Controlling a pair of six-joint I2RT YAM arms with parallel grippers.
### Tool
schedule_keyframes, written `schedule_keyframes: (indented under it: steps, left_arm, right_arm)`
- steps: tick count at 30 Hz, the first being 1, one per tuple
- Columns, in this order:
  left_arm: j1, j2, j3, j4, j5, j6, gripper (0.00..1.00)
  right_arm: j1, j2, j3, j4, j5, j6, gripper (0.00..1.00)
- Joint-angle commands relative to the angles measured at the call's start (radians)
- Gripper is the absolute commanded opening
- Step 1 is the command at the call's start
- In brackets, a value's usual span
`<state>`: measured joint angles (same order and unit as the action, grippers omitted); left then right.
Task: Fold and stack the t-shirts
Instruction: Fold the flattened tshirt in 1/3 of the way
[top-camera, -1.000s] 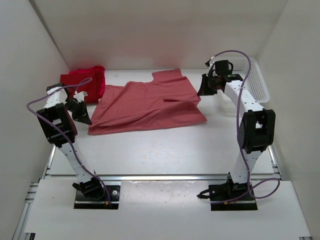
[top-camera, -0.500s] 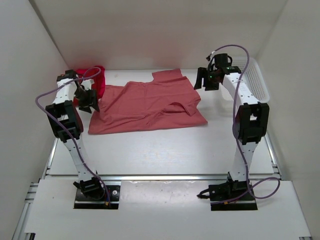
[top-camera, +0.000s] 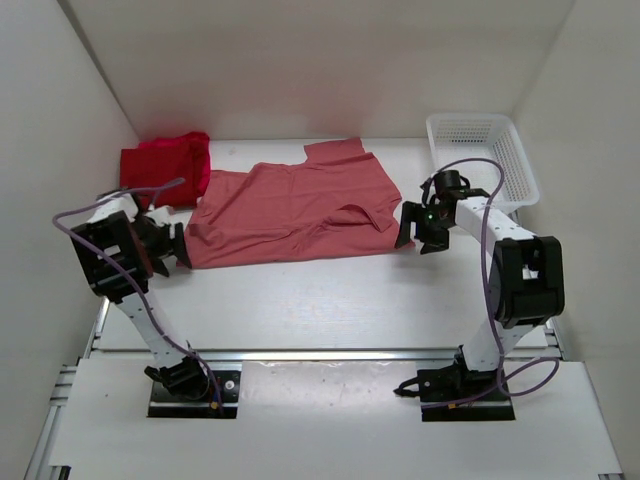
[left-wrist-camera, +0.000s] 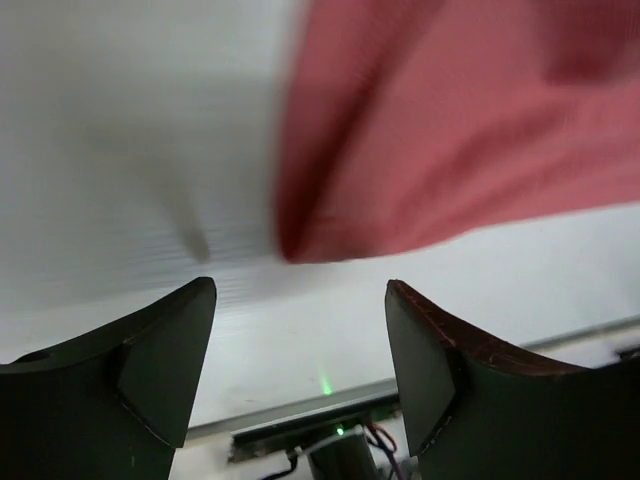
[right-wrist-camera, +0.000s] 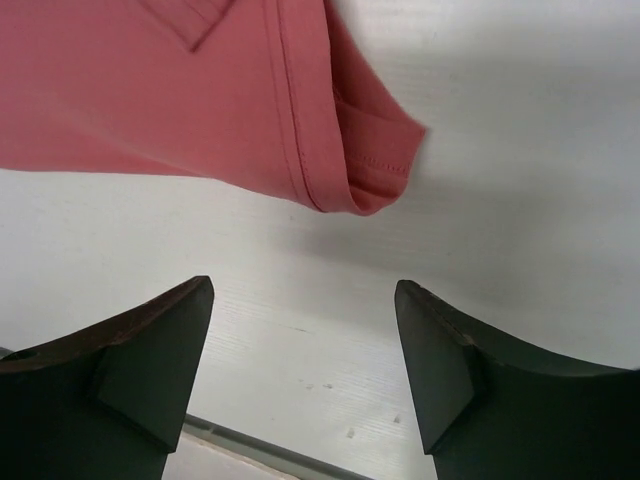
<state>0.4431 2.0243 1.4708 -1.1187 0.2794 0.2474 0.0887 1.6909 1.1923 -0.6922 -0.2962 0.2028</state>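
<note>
A salmon pink t-shirt (top-camera: 290, 210) lies spread across the middle of the table, with some folds near its right side. A folded bright red t-shirt (top-camera: 165, 165) sits at the back left corner. My left gripper (top-camera: 172, 250) hovers just off the pink shirt's front left corner (left-wrist-camera: 300, 240), jaws open and empty. My right gripper (top-camera: 420, 232) is beside the shirt's front right corner (right-wrist-camera: 375, 185), open too, with bare table between its fingers.
A white mesh basket (top-camera: 483, 150) stands at the back right against the wall. White walls close in the table on the left, right and back. A metal rail (top-camera: 320, 352) runs along the near edge by the arm bases.
Both grippers went from shut to open and let the shirt go. Both arms came down and toward the near side, ending at the shirt's front corners. The basket, earlier partly hidden, shows fully.
</note>
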Motion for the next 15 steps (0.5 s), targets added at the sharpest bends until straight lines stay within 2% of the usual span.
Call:
schedule_keyframes:
  steps: [1,5,10,15]
  left_arm:
    - [-0.099,-0.104,-0.073,0.084,0.001,0.004,0.8]
    - [-0.116,-0.096,-0.092,0.163,-0.034,-0.065,0.81]
    - [-0.093,-0.076,-0.073,0.221,-0.017,-0.138,0.99]
    - [-0.158,-0.047,-0.072,0.226,-0.039,-0.105,0.95]
  right_arm:
    - [-0.007,-0.019,-0.02,0.132,-0.023,0.059,0.74]
    - [-0.015,0.042,-0.017,0.141,-0.029,0.067,0.75]
    - [0.008,0.059,-0.048,0.166,-0.035,0.067,0.72]
    - [-0.015,0.065,-0.088,0.229,-0.028,0.113,0.71]
